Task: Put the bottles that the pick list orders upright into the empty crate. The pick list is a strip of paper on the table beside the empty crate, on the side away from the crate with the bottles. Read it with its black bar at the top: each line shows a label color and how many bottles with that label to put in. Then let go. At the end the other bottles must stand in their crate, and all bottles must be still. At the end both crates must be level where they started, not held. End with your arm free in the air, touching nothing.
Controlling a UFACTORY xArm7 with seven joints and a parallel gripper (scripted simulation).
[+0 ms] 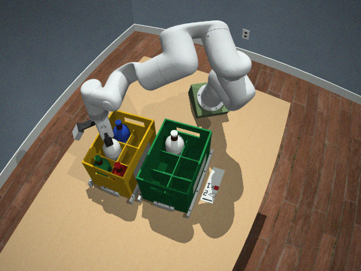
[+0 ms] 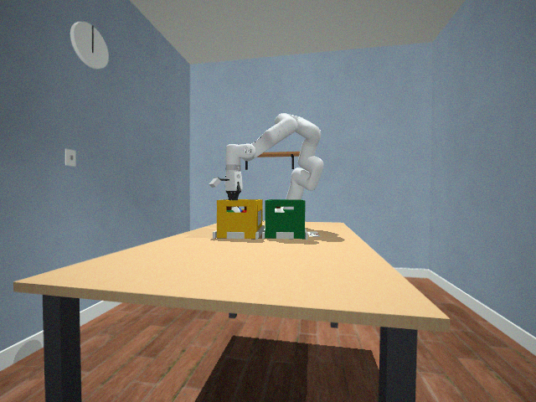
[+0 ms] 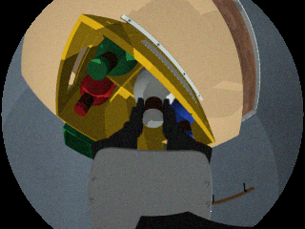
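Observation:
The yellow crate (image 1: 120,154) holds a blue bottle (image 1: 120,131), a white bottle (image 1: 112,149), a green bottle (image 1: 101,164) and a red bottle (image 1: 118,169). My gripper (image 1: 108,141) reaches down into this crate and is shut on the neck of the white bottle, which stands in its cell. In the wrist view the fingers clamp the white cap. The green crate (image 1: 175,164) holds one white bottle (image 1: 174,143) in its far left cell. The pick list (image 1: 213,185) lies right of the green crate; it shows one red and two white.
The arm's green base (image 1: 207,100) stands behind the crates. Both crates sit in grey holders on the table. The yellow crate's middle right and far right cells are free of bottles. The table edge lies left of the yellow crate.

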